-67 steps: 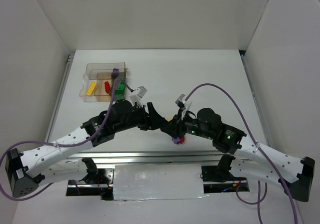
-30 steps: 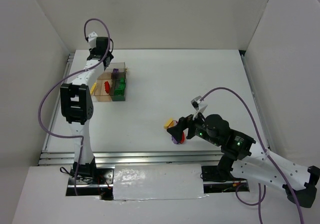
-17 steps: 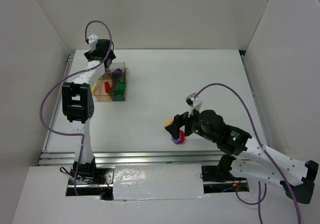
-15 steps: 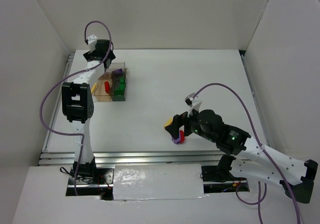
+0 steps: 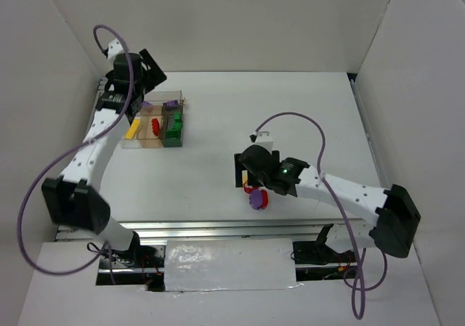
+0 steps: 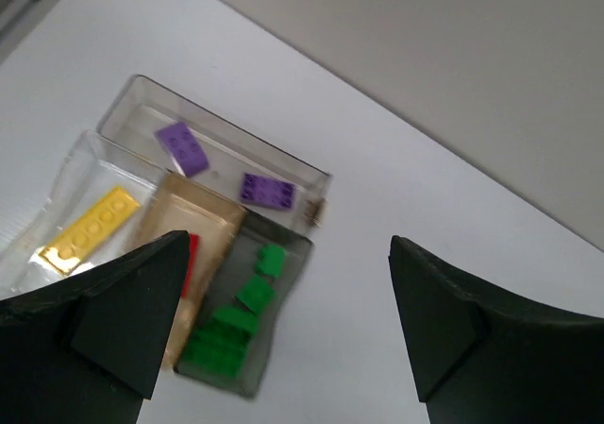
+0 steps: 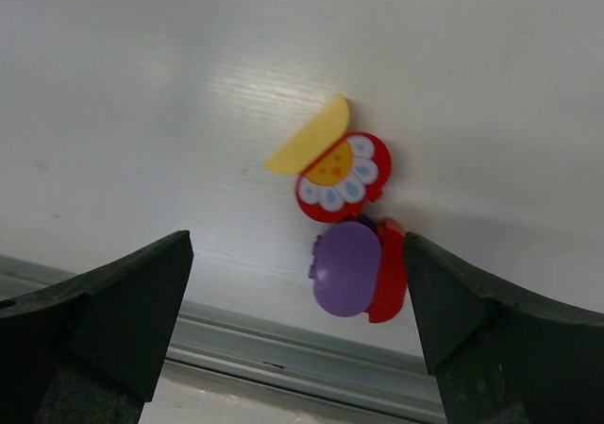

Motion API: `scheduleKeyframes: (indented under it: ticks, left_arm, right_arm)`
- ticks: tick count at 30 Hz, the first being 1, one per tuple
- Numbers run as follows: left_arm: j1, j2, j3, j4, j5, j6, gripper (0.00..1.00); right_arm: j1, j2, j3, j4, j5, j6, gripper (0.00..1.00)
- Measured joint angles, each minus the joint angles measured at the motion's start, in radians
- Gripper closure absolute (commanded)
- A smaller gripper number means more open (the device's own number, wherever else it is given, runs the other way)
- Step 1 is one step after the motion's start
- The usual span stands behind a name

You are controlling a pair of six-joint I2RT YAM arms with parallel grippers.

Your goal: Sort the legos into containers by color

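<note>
- Legos not yet in the box: four pieces cluster on the table (image 5: pixel 290 108) at its 6 o'clock edge, below the right tool (image 7: pixel 295 254), which is spread wide and grips nothing.
- Red disc (image 7: pixel 337 177) with a white flower print lies flat. A yellow half-disc (image 7: pixel 310 138) touches it at 11 o'clock, long axis running 8 to 2 o'clock.
- Purple rounded piece (image 7: pixel 346 268) sits at the disc's 6 o'clock, long axis 12 to 6. A red piece (image 7: pixel 389 271) touches it at 3 o'clock.
- Clear box (image 6: pixel 222 164) stands at the table's 10 o'clock. It holds two purple bricks (image 6: pixel 267 190), a yellow bar (image 6: pixel 90 243) lying 8 to 2 o'clock, a red brick (image 6: pixel 190 254) and green bricks (image 6: pixel 226 330), each colour in its own compartment.
- Left tool (image 6: pixel 286 282) hovers above the box, spread and empty.
</note>
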Motion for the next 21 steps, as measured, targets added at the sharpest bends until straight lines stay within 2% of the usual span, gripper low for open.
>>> scheduleKeyframes:
  ticks: [5,9,14,18,21]
  left_arm:
    - [-0.193,-0.345,-0.264,0.014,0.074,0.002,0.01]
    - [-0.346,-0.457,-0.481,-0.029,0.125,0.003,0.01]
    - [-0.421,-0.480,-0.659,-0.111,0.165,0.002,0.01]
    - [-0.427,-0.559,-0.720,-0.159,0.179,0.002,0.01]
    - [-0.427,-0.615,-0.722,-0.158,0.178,0.002,0.01]
  right_arm:
    - [-0.023,0.124,-0.022,-0.066,0.009,0.059,0.00]
    - [-0.046,0.114,-0.089,-0.043,-0.022,0.066,0.00]
    - [-0.047,0.117,-0.167,-0.025,-0.090,0.067,0.01]
    - [-0.047,0.153,-0.174,-0.008,-0.122,0.080,0.05]
    - [-0.047,0.180,-0.183,0.005,-0.141,0.092,0.21]
